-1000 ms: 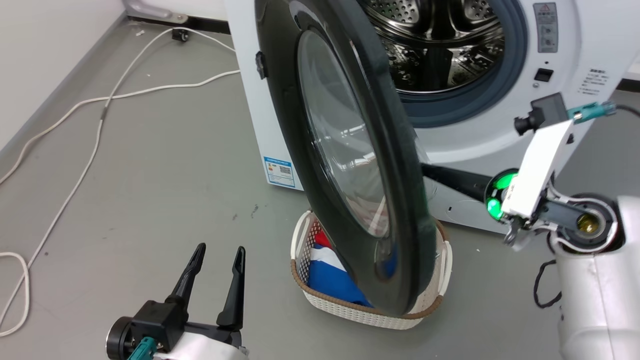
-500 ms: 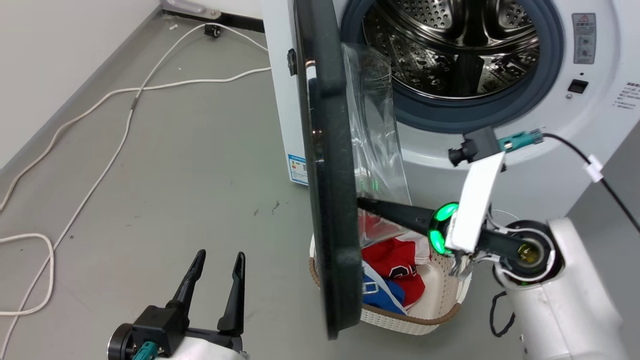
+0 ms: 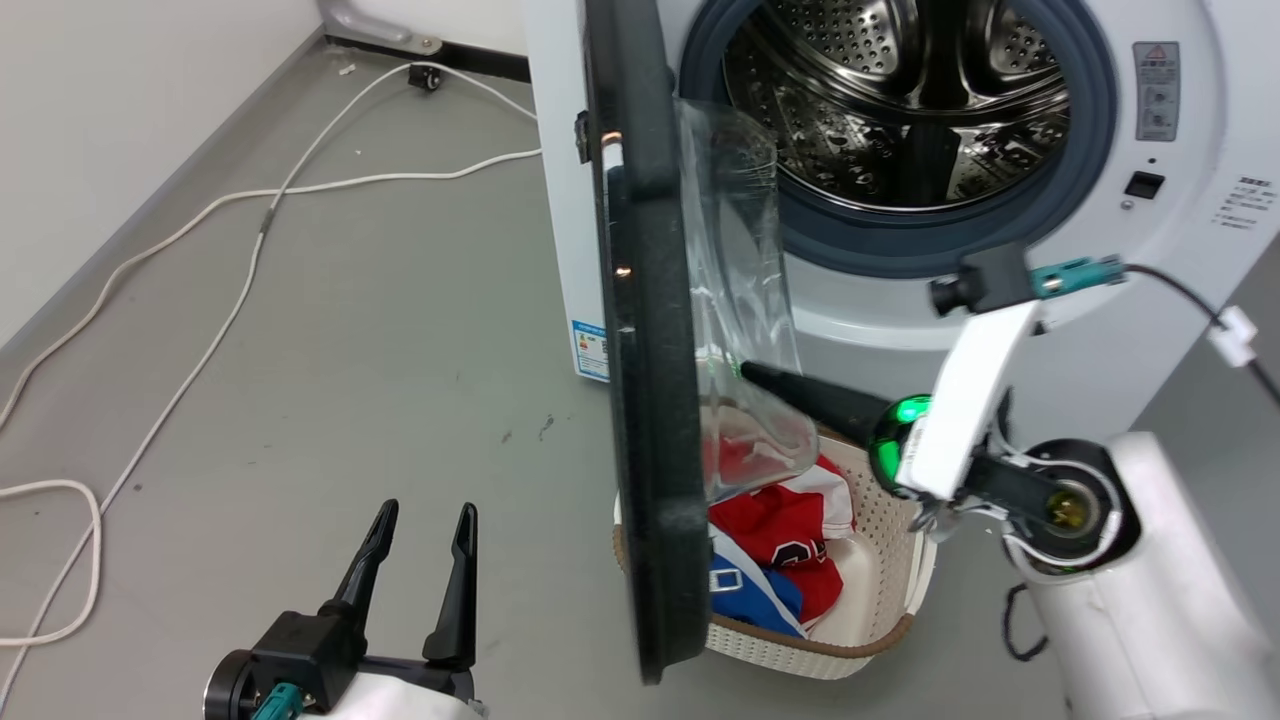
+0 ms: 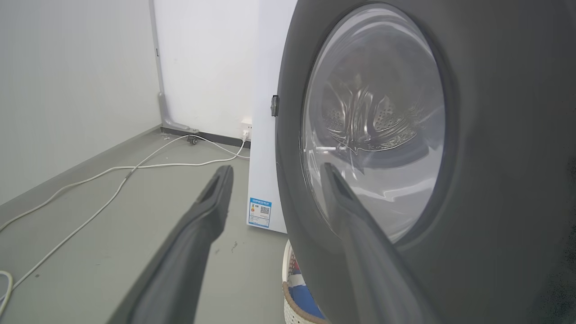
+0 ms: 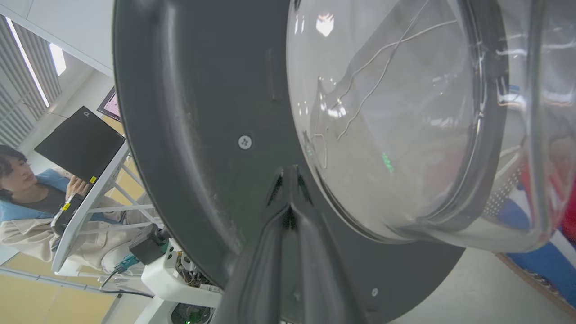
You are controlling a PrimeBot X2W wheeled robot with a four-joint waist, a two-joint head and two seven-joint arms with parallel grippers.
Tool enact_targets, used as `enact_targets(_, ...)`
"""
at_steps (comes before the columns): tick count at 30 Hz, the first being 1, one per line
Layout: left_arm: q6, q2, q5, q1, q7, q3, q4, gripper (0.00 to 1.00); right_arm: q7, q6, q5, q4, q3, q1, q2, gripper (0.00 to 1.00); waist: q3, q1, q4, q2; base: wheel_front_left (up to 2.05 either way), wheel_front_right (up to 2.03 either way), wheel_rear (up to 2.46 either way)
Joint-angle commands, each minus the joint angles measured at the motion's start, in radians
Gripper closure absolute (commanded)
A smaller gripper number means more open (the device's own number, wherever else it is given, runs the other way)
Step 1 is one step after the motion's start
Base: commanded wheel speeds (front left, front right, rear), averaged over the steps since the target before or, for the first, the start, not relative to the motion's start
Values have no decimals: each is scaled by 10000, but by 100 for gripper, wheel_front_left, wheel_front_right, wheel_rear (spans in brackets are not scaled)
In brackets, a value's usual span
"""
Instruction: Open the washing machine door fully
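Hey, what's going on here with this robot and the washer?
The robot is opening the washing machine door. Its right gripper, fingers closed together, has its tips just off the door's inner side, apparently drawing back after pushing it outward. The door stands roughly square to the machine front, not fully open yet. The left gripper hangs open and idle on the door's outer side. A laundry basket sits beneath the door.

A grey floor [image 3: 350, 400] meets a plain white wall [image 3: 120, 90], edged by a grey skirting strip [image 4: 67, 174]. White cables [image 3: 350, 181] trail loosely across the floor toward a wall socket [image 4: 246, 133] near the corner. In the right wrist view, strip lights [image 5: 57, 58] glow overhead, and a seated person [image 5: 27, 202] works at a black laptop [image 5: 78, 144] on a white stand [image 5: 90, 198].
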Motion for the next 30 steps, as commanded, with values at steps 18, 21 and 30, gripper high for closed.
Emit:
enact_targets(18,-5,-9,-32,176,-27,388,-55,0,-8958,-1,-7640,-1184,-65,3132,-2448,100,-219,1,-677,0,0,0,0)
enact_targets(21,-5,-11,-65,166,-27,401,-75,0,-10014,-3,-8873,-899,-908,3653,-1619,84,-155,1,-782,0,0,0,0)
enact_targets(30,-5,-8,-63,49,-27,272,-8,0,-10610,-3,-10734,-594,-2371,4860,78,0,-56,1,-958,0,0,0,0)
